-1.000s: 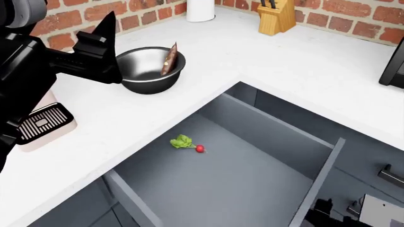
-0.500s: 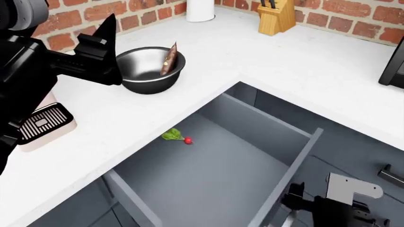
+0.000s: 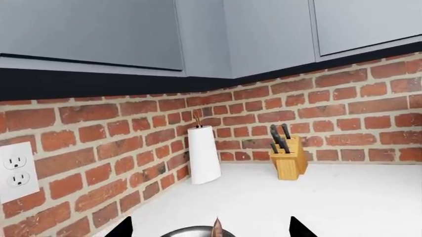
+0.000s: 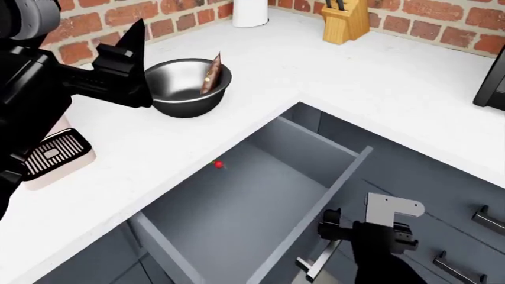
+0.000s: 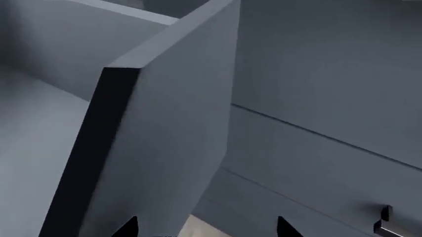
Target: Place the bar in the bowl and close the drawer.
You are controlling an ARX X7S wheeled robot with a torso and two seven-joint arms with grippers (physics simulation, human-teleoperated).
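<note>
The steel bowl [image 4: 188, 89] stands on the white counter, its rim just showing in the left wrist view [image 3: 191, 230]. The brown bar [image 4: 211, 74] stands on end inside it, leaning on the rim, its tip [image 3: 217, 228] visible. My left gripper [image 4: 130, 56] hovers left of the bowl, open and empty [image 3: 209, 229]. The slate drawer [image 4: 261, 207] is partly open. My right gripper [image 4: 341, 232] is open against the outside of the drawer's front panel [image 5: 165, 148], its fingertips [image 5: 128, 227] spread wide.
A red radish [image 4: 219, 165] lies in the drawer at the counter's edge. A coffee machine [image 4: 55, 154], paper towel roll [image 4: 251, 13], knife block [image 4: 345, 23] and a black appliance [image 4: 493, 83] stand on the counter. Handled drawer fronts [image 4: 489, 220] are at the right.
The drawer has slid inward, its front panel moving left with my right gripper behind it. The radish has moved with the drawer toward the counter's edge. The left arm, bowl and bar have not moved.
</note>
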